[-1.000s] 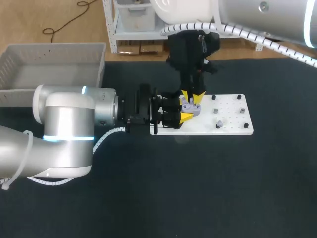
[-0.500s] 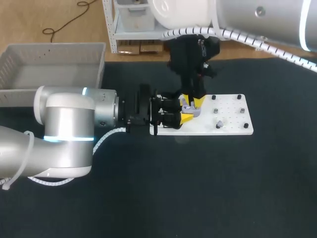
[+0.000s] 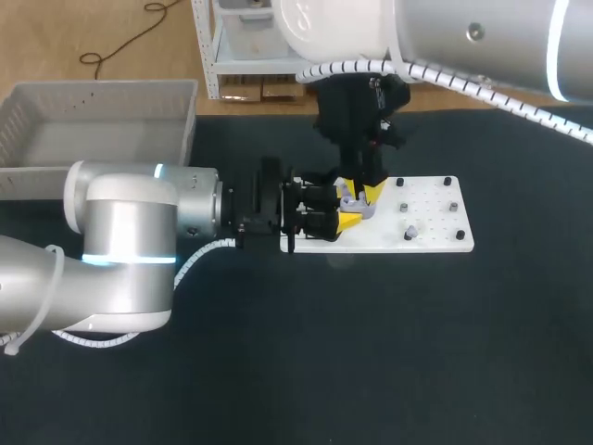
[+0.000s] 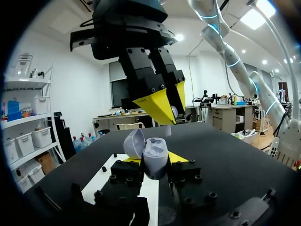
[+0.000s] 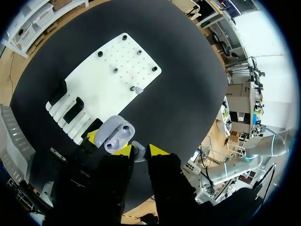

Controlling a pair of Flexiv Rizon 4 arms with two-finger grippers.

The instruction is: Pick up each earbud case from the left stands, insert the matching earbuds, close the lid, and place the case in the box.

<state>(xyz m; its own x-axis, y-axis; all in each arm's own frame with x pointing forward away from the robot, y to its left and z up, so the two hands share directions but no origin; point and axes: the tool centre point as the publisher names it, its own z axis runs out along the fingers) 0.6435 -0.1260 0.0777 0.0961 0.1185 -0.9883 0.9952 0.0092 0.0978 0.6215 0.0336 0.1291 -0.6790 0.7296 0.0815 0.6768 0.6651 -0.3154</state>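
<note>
Clenched from both sides in the left tool, the open earbud case sits lid-up over the white stand board — directly beneath the right tool, which points straight down, gripping a grey earbud. The earbud hangs just above the case's wells — the coming move looks like a short, straight drop.
</note>
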